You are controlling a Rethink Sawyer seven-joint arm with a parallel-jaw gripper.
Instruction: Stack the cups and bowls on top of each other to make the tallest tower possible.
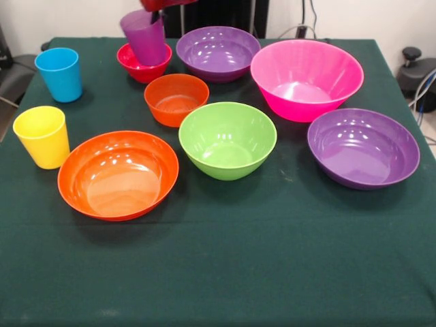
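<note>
My gripper (158, 8) shows only at the top edge, shut on the rim of the purple cup (145, 37). The cup hangs tilted, with its base in the small red bowl (136, 68). The blue cup (59, 73) and yellow cup (43, 136) stand upright at the left. The small orange bowl (176, 99), green bowl (227, 139) and wide orange bowl (118, 174) sit apart in the middle. One purple bowl (218, 53) is at the back and another (362, 147) at the right. The pink bowl (306, 78) is back right. No tower stands.
All of it rests on a dark green cloth-covered table (225, 272). The table edges run close to the blue and yellow cups on the left and to the right purple bowl. Black equipment (415, 71) and cables sit beyond the right edge.
</note>
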